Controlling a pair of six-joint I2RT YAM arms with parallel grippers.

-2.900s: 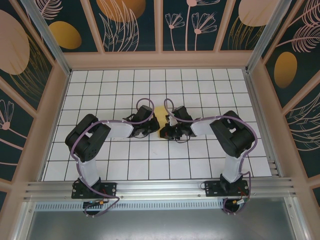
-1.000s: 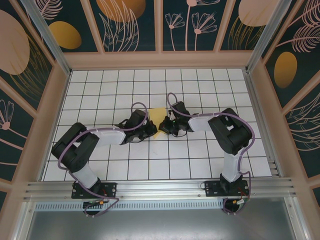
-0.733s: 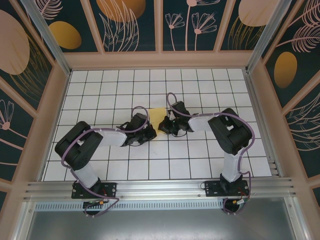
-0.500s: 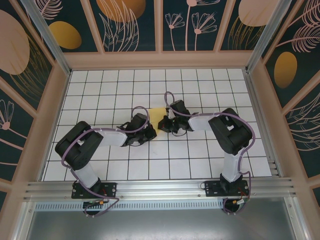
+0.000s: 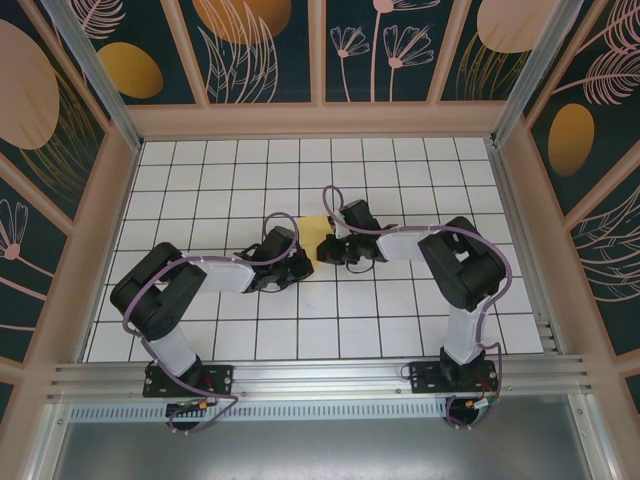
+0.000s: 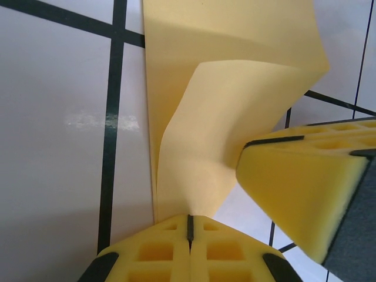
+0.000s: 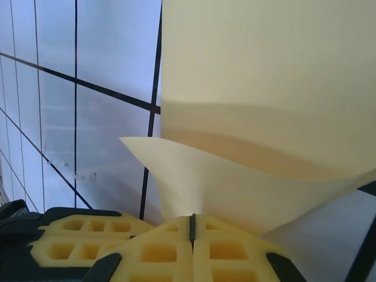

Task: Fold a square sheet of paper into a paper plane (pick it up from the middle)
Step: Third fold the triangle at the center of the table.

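On the white tiled surface [image 5: 400, 310], the left gripper [image 6: 189, 226] and right gripper [image 7: 192, 223] — facing each other — each pinch the curled yellow paper [image 6: 235, 76].

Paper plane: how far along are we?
Done: the yellow sheet is pinched by the left gripper and the right gripper, both shut on it. In hand: a loose fold, the paper curling over between them. Left: most folds; no slim pointed wedge yet.
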